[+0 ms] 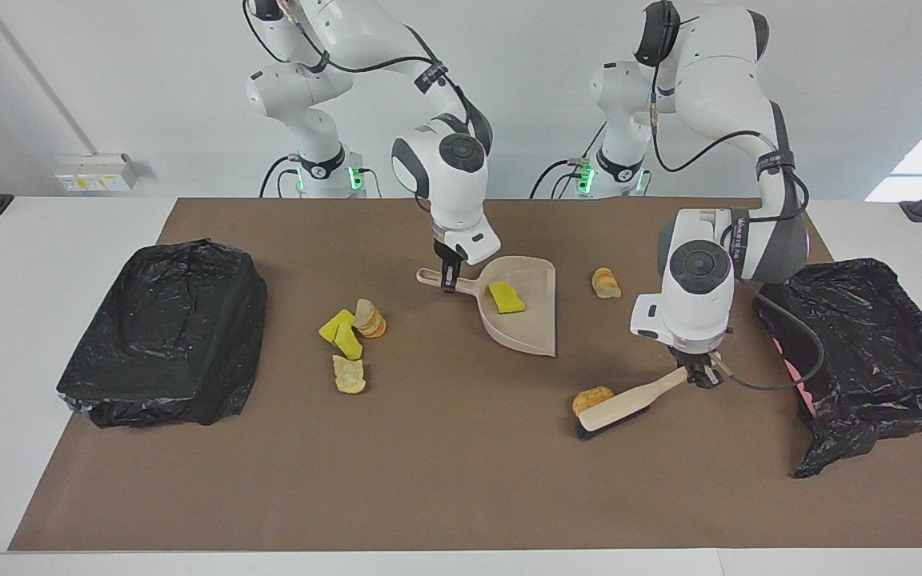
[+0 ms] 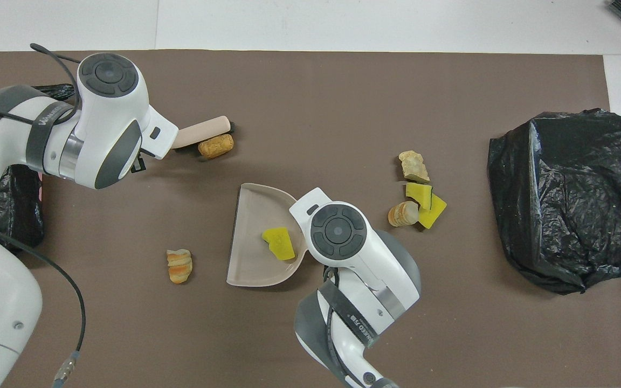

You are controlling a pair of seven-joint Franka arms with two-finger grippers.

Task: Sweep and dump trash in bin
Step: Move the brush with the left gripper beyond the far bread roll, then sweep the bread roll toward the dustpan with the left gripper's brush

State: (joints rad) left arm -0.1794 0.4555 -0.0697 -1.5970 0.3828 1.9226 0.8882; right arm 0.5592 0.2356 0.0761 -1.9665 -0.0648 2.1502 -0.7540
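Nearest the robots, the dustpan (image 1: 521, 304) sits on the desk, mouth toward the left arm's end, its handle clamped in the right gripper (image 1: 449, 282) jaws. Farther out, the brush (image 1: 621, 404), gripped by the left gripper (image 1: 699, 376), presses against a bread lump (image 1: 591, 398), bristles on its outer side.

Bright, even light — soft shadows

Robot lab: two white arms (image 1: 445, 152) bolted at table (image 1: 21, 264), brown mat (image 1: 445, 480), bare white walls
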